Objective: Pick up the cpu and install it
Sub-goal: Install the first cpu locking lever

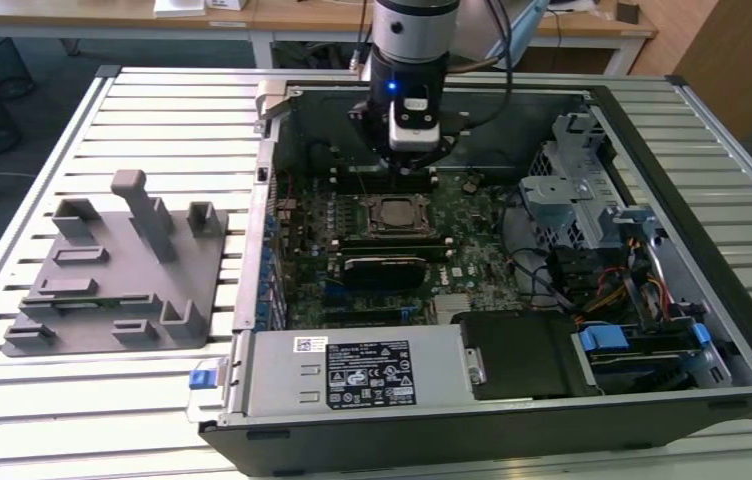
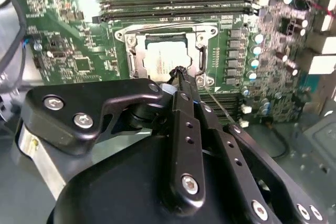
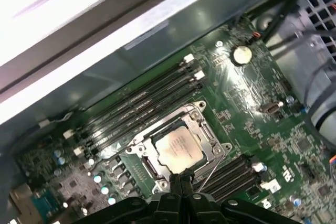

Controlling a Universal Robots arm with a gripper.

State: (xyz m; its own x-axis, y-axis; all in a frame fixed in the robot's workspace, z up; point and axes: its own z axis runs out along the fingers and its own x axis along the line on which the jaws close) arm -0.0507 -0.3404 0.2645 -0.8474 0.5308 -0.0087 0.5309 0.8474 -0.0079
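The cpu [image 1: 394,214], a pale silver square chip, lies flat inside the black-framed metal socket [image 1: 365,216] on the motherboard of the opened computer case. Both wrist views look down on the cpu [image 2: 167,59] [image 3: 178,148] in the socket frame [image 2: 131,62] [image 3: 143,146]. My gripper [image 1: 411,150] hangs above the board just behind the socket. Its black fingers meet at the tips, so the gripper [image 2: 181,72] [image 3: 179,178] is shut with nothing between them, close beside the chip's edge. A thin socket lever [image 3: 212,167] runs slantwise next to the frame.
Rows of memory slots [image 2: 173,1] flank the socket. A grey plastic tray with upright posts [image 1: 123,270] stands on the slatted table at the exterior view's left. Drive cages and cables [image 1: 603,230] fill the case's right side, and the power supply [image 1: 363,372] sits at its front.
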